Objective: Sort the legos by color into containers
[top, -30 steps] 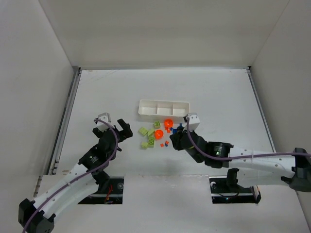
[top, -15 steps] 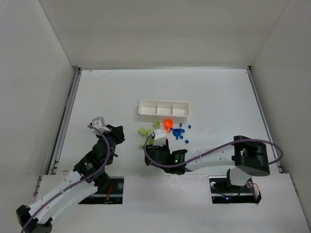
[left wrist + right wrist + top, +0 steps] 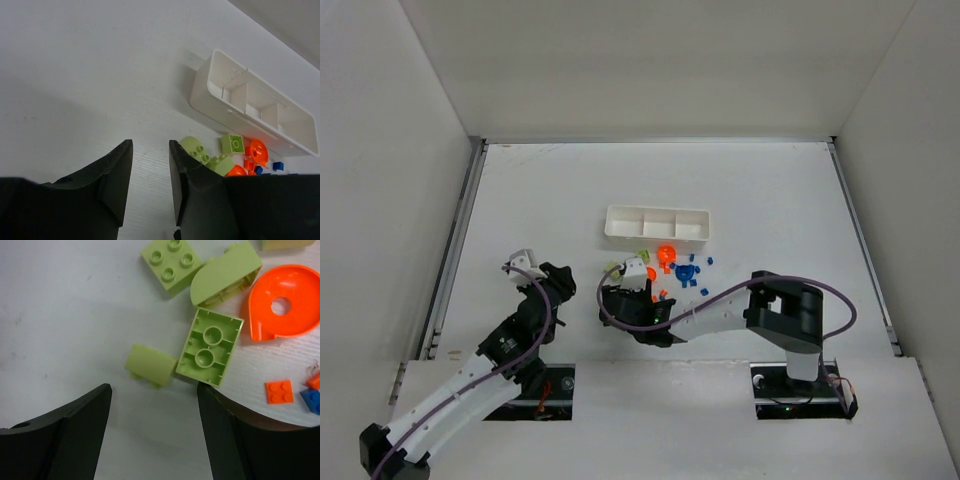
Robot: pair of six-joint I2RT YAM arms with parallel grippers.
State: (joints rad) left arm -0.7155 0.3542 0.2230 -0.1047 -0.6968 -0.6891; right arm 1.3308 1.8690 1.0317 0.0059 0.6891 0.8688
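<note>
The legos lie in a loose pile in front of the white tray (image 3: 657, 222): light-green bricks (image 3: 642, 257), an orange disc (image 3: 667, 254) and blue bits (image 3: 686, 272). My right gripper (image 3: 155, 387) stands wide open over the pile's left edge, empty. A small light-green slope piece (image 3: 150, 364) and an upturned green brick (image 3: 210, 352) lie just beyond its fingertips. My left gripper (image 3: 150, 150) hangs left of the pile, its jaws a narrow gap apart with only bare table between them. The tray's (image 3: 210, 95) three compartments look empty.
White walls enclose the table on three sides. In the top view my right arm reaches leftward along the near side of the pile, its gripper (image 3: 618, 293) close to my left gripper (image 3: 560, 282). Another orange disc (image 3: 282, 302) and a small orange plate (image 3: 279, 391) lie right of the green bricks.
My right arm has swung left from the pile's right side to its left edge, and its jaws have opened wide. My left gripper has drawn back a little and narrowed.
</note>
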